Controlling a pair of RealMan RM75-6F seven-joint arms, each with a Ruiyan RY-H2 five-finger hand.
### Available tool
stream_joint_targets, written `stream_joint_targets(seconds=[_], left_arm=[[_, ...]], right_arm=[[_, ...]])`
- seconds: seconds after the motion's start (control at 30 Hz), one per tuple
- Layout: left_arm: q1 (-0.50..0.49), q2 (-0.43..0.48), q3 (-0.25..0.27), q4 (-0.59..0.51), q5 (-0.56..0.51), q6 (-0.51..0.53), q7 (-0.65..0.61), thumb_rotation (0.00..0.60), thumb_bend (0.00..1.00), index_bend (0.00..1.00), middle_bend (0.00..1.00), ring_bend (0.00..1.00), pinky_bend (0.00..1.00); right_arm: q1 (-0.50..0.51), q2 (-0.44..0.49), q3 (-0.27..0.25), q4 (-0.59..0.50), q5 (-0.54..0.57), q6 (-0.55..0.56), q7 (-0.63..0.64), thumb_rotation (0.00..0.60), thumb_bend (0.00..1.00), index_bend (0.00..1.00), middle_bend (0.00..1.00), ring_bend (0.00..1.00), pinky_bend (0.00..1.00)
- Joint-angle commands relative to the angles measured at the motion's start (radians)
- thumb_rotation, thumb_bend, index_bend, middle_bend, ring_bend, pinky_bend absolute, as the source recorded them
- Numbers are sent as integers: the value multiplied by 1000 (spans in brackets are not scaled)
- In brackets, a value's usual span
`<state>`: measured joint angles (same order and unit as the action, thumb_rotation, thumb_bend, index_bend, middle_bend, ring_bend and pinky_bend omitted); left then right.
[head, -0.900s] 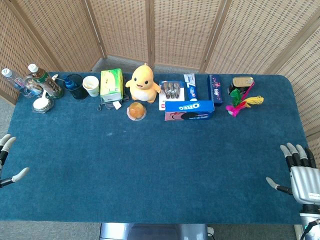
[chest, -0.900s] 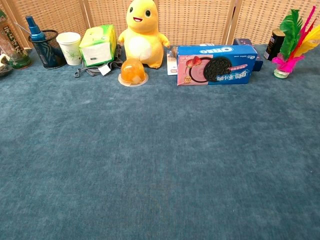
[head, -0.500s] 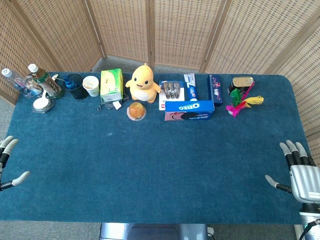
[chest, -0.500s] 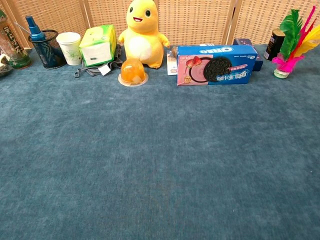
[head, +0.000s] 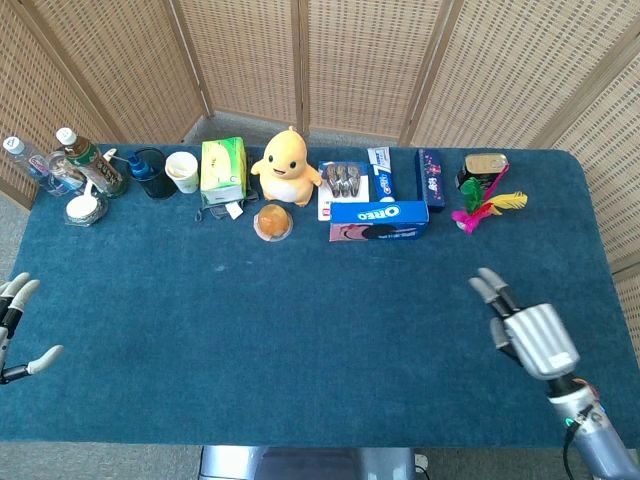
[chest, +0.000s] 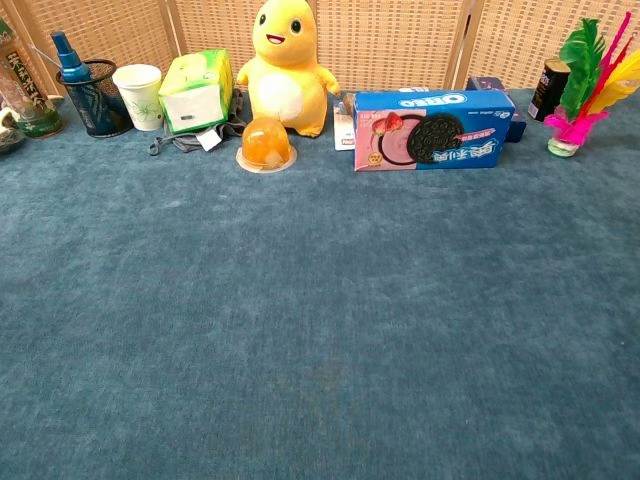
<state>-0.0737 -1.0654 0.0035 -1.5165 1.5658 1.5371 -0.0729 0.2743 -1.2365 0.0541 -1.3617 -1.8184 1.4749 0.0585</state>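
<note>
Wicker screens (head: 250, 60) back a table under a blue carpet-like cloth (head: 300, 330). Right hand (head: 525, 330) hovers over the cloth's right part in the head view, fingers apart and stretched toward the back row, grasping nothing; chest view doesn't show it. Nearest things to it: Oreo box (head: 379, 220) lying on its long side at the back centre-right, and feather shuttlecock (head: 478, 207) further right by a dark can (head: 484, 166). Left hand (head: 15, 325) sits at the table's left edge, only partly in frame, fingers spread, nothing in it. Back row from left: bottles (head: 75, 160), mesh pen cup (head: 150, 172), paper cup (head: 182, 170), green tissue box (head: 223, 170), yellow plush duck (head: 287, 166), orange jelly cup (head: 273, 221) just in front of the duck.
</note>
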Motion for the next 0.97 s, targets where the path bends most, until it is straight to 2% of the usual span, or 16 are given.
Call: stream_joint_targets(seconds=[0.03, 0.3, 0.53, 0.73, 0.97], left_arm=[[1, -1, -1, -2, -4, -3, 4, 0, 17, 0, 0, 48, 0], [-2, -4, -9, -3, -22, -18, 13, 0, 18, 0, 0, 48, 0], [-5, -8, -16, -2, -40, -35, 20, 0, 17, 0, 0, 47, 0], [-3, -9, -15, -1, -42, -39, 20, 0, 18, 0, 0, 47, 0], [-2, -5, -13, 1, -40, -41, 12, 0, 18, 0, 0, 48, 0]], right_arm=[[151, -55, -53, 130, -179, -52, 110, 600, 698, 0, 13, 950, 1000], [308, -78, -83, 137, -272, -134, 143, 600, 701, 0, 22, 951, 1000], [415, -75, -103, 29, -317, -238, 81, 600, 708, 0, 24, 953, 1000], [474, -75, -100, -85, -300, -334, 10, 600, 707, 0, 24, 954, 1000], [489, -74, -98, -134, -258, -377, -52, 600, 708, 0, 24, 954, 1000]])
